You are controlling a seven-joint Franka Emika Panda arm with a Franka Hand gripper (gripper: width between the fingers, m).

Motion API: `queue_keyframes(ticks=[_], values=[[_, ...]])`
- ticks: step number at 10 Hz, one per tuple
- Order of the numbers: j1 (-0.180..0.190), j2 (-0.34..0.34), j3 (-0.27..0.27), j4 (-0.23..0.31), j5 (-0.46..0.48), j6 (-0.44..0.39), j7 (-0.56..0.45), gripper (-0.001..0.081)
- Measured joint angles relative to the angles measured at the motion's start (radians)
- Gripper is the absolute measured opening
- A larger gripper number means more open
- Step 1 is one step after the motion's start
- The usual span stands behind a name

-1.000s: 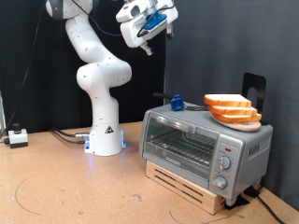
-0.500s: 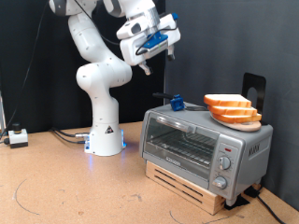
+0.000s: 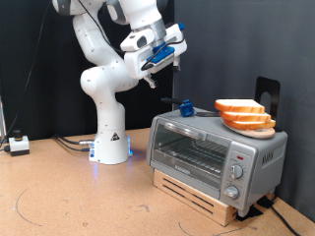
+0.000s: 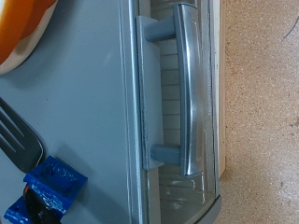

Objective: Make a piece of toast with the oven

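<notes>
The silver oven (image 3: 212,152) stands on a wooden pallet at the exterior view's right. Its glass door is shut, and its knobs (image 3: 234,173) are on the right panel. Slices of bread (image 3: 242,110) lie on a wooden board on the oven's top. My gripper (image 3: 169,53) hangs in the air above and to the left of the oven, holding nothing that shows. The wrist view looks straight down on the grey bar handle (image 4: 192,89), the oven's top (image 4: 84,103) and the board's edge (image 4: 23,28). My fingers do not show there.
A fork (image 4: 19,135) in a blue holder (image 3: 184,107) lies on the oven's top, left of the bread. The arm's base (image 3: 110,146) stands behind-left of the oven. A small white box (image 3: 18,145) sits at the table's far left. A black bracket (image 3: 266,93) rises behind the oven.
The gripper has come down, closer to the oven. The oven, bread and fork have not moved.
</notes>
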Motion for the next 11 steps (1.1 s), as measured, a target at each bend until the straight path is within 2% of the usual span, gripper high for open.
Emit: queue_keyframes(ticks=[5, 11], values=[[-0.003, -0.002, -0.002, -0.016, 0.029, 0.009, 0.003, 0.0811], [-0.01, 0.005, 0.0, -0.129, -0.014, 0.105, -0.018, 0.0811]])
